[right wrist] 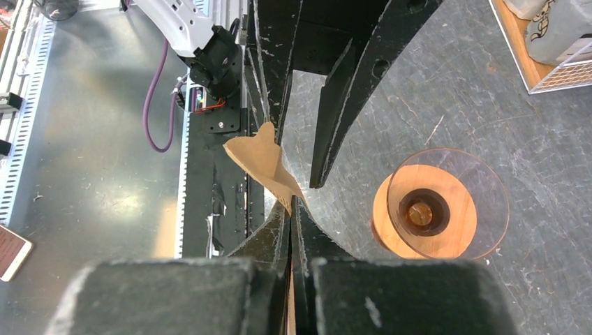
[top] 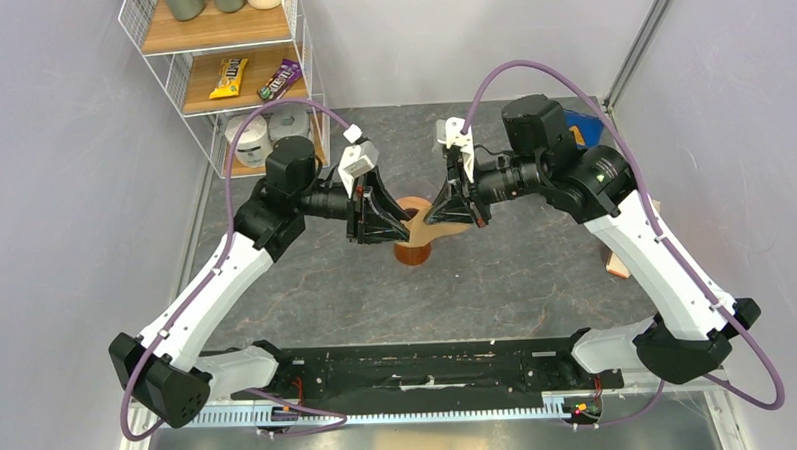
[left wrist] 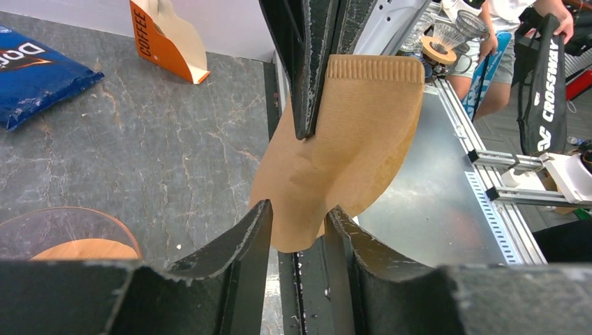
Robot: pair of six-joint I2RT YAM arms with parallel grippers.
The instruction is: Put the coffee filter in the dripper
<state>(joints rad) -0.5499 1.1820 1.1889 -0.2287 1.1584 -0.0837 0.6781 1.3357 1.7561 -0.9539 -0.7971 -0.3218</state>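
Top external: coffee filter [top: 442,219] hangs just above the dripper [top: 413,249], between the 2 arms. Left wrist: left gripper [left wrist: 299,209] spread, straddling the filter's tip; closing now could crumple it. Right wrist: right gripper [right wrist: 291,206] clamped on the paper, dripper off to 1 side, so a release may miss.

flat tan coffee filter [left wrist: 342,153] hangs upright, seemingly just beside (not in) the upright orange-brown dripper [right wrist: 447,209].

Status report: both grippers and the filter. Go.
Right gripper shut on the coffee filter. Left gripper open, fingers either side of the filter's edge. Dripper empty, filter not yet in. Nothing blocking the dripper's mouth.
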